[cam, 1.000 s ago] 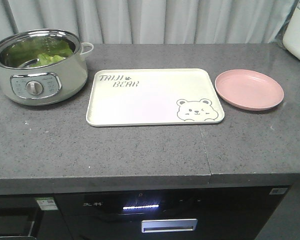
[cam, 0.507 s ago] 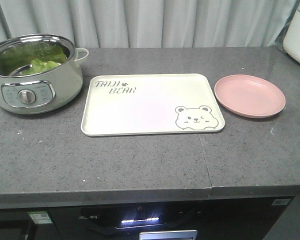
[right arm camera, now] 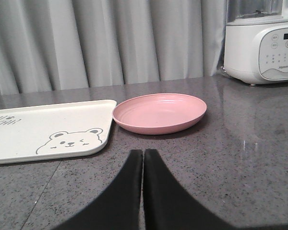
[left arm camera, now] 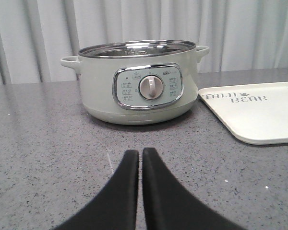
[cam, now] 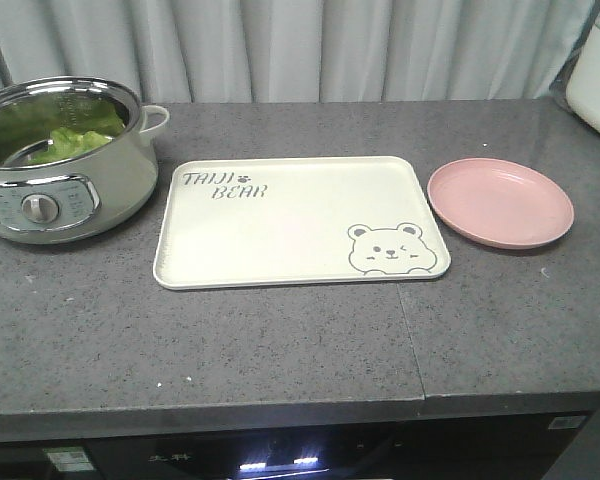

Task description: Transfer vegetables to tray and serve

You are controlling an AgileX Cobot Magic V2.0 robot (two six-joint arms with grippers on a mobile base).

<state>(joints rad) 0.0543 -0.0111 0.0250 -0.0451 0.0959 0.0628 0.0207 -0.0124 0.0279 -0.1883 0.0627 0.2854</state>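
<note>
- Step: approach, nothing gripped yet. The lettuce [cam: 75, 143] lies in the electric pot [cam: 65, 185], upper left of the front frame; the tray [cam: 290, 225] at centre is bare.
- Both empty: left claw [left arm camera: 140, 152] pressed together, facing the pot; right claw [right arm camera: 143, 152] pressed together, facing the pink plate [right arm camera: 159, 111].
- Next, likely: left claw spreads and reaches over the pot rim.

Kitchen: grey speckled countertop [cam: 280, 340], electric cooking pot [left arm camera: 139, 86] with dial, white blender-type appliance [right arm camera: 261, 43], possibly a built-in oven or dishwasher [cam: 270, 462] under the counter.

The left gripper [left arm camera: 140, 154] and right gripper [right arm camera: 143, 153] each have two smooth matte black fingers [left arm camera: 122, 182], broad at the base, curving and tapering to narrow rounded tips
</note>
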